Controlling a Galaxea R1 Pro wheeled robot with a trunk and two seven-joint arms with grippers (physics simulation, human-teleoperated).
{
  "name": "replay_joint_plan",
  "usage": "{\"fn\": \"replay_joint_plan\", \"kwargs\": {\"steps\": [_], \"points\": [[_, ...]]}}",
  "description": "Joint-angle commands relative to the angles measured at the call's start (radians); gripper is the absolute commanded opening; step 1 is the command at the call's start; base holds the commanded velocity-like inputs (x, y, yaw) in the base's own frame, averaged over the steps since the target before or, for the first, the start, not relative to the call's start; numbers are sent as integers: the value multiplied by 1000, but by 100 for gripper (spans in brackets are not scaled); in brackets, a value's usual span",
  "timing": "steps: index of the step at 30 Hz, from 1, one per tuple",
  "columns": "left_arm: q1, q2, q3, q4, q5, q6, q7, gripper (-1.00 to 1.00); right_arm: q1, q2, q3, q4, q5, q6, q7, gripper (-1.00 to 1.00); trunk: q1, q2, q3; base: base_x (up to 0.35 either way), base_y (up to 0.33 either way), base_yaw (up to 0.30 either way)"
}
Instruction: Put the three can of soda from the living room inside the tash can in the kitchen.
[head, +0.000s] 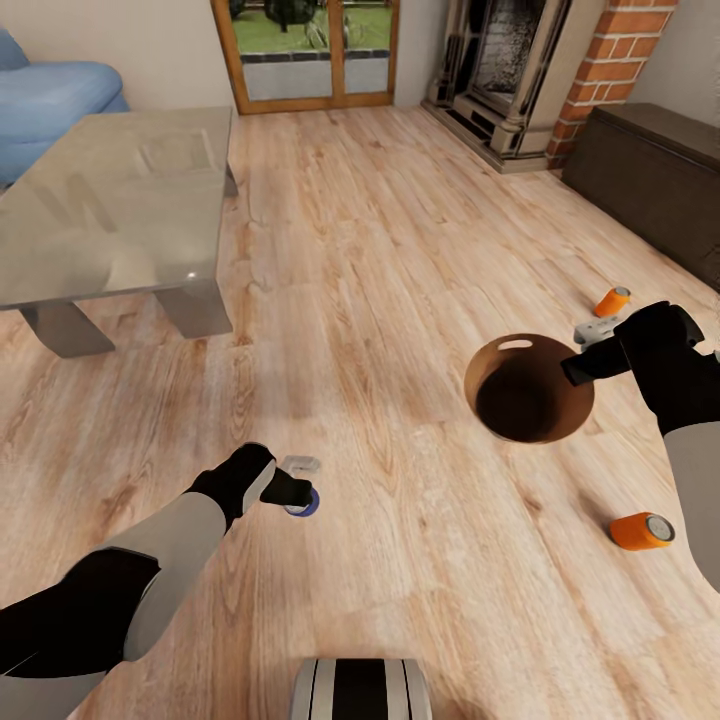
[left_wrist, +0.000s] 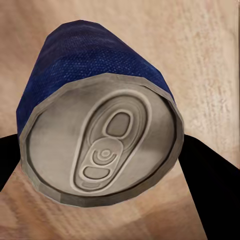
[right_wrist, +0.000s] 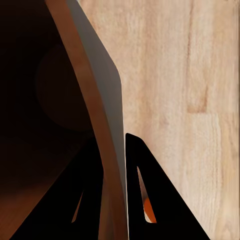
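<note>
Between the fingers of the left claw (head: 296, 492) sits the dark blue can (left_wrist: 100, 125), so that claw is closed on it, one black finger on each side in the left wrist view, silvery top with the pull tab facing the camera. In the head view it sits low over the wood floor (head: 380, 250), can mostly hidden behind the claw, just a blue edge poking out.

Over on the other side, the right claw (head: 578, 366) is clamped on the rim of the trash can (head: 530, 388). The right wrist view shows it clearly: one finger inside against the tan-brown wall, one outside on the grey, the wall pinched between them with barely any gap. The bin stands upright on the floor, open top up, one slot handle cut-out visible on the far rim.

Can count: three total. One blue in the left claw, two orange standing upright on the floor. One orange can (head: 612, 300) is just beyond the right claw, the other orange can (head: 642, 531) is nearer the robot than that claw, well apart from the bin. Nothing visible inside the bin, though it's dark in there.

Glass coffee table (head: 110, 210) well beyond the left claw, blue sofa (head: 50, 100) behind it, brick fireplace (head: 540, 70) and a dark low cabinet (head: 650, 170) past the right claw.
</note>
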Motion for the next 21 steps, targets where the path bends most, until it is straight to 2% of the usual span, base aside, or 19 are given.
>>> {"fn": "replay_joint_plan", "kwargs": {"steps": [1, 6, 10, 16, 19, 21], "points": [[0, 0, 0, 0, 0, 0, 1, -100, 0, 0, -1, 0, -7, 3, 5, -100, 0, 0, 4, 0, 0, 0], [0, 3, 0, -1, -3, 16, -19, -100, 2, 0, 0, 4, -5, 3, 5, -100, -3, 1, 23, 0, 0, 0], [0, 5, -3, -2, -5, 102, -54, -100, 4, 2, 2, 5, -6, 3, 8, -100, -4, 2, 39, 0, 0, 0], [-11, 14, -4, 3, -10, 149, -121, -100, 6, -6, 2, 23, -5, 3, 80, -100, -7, 4, 62, 0, 0, 0], [-16, 48, -4, 2, -12, 177, -160, -100, 7, -18, 3, 41, -5, 3, 98, -100, -9, 4, 74, 0, 0, 0], [-24, 93, -3, -1, -9, 206, -197, -100, 8, -31, 2, 58, -6, 3, 107, -100, -9, 5, 81, 0, 0, 0]]}}
